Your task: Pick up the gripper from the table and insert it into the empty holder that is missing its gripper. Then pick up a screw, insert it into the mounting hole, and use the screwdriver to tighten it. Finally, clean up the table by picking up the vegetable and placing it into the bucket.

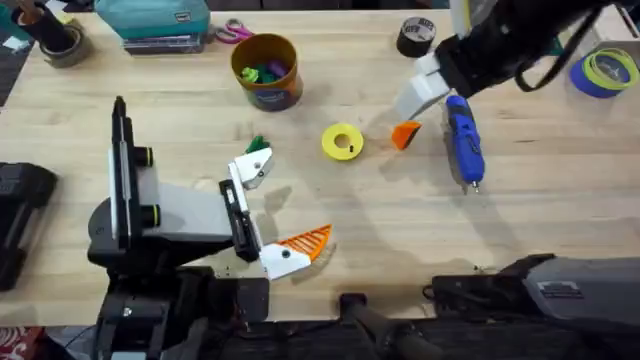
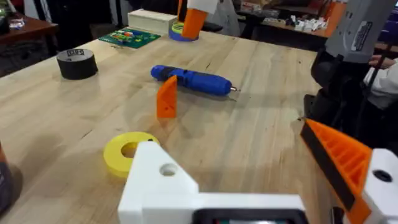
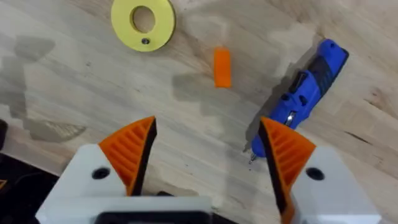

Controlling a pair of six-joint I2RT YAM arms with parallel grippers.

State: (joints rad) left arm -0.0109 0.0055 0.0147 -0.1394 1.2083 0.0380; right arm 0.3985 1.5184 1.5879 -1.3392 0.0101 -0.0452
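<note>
right gripper [image 3: 208, 158] jaws spread wide above the ribbed orange wedge gripper [image 3: 222, 67] on grained wood.

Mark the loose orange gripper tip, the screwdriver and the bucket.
gripper tip [image 3: 222, 67], right wrist view, middle of its orange body.
screwdriver [image 1: 463, 136], overhead view, middle of the blue barrel.
bucket [image 1: 246, 52], overhead view, its rim.
</note>
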